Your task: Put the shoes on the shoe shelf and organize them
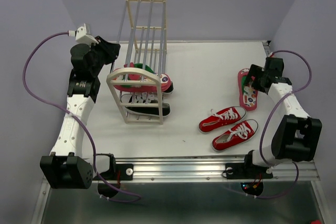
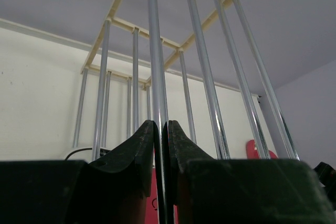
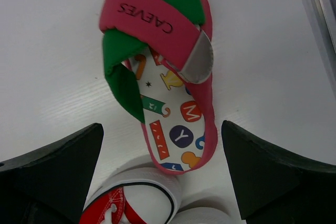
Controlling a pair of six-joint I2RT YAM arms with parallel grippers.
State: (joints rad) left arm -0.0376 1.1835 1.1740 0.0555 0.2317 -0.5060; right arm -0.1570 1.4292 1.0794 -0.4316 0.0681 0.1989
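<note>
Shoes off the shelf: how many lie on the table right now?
3. Two red sneakers lie side by side at the near right; one pink sandal lies behind them, far right. Others sit on the shelf, partly hidden.

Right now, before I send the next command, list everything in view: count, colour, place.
shoe shelf: one, cream frames, silver rods, table left of centre
black sneakers: apparently two, black, white laces, shelf's lower tiers
pink sandal on shelf: one, pink, green straps, tier above the sneakers
pink sandal on table: one, same colours, far right
red sneakers: two, red, white soles, side by side right of centre
table: one, white
left gripper: one, black, shut on a shelf rod
right gripper: one, black, open above the table sandal
</note>
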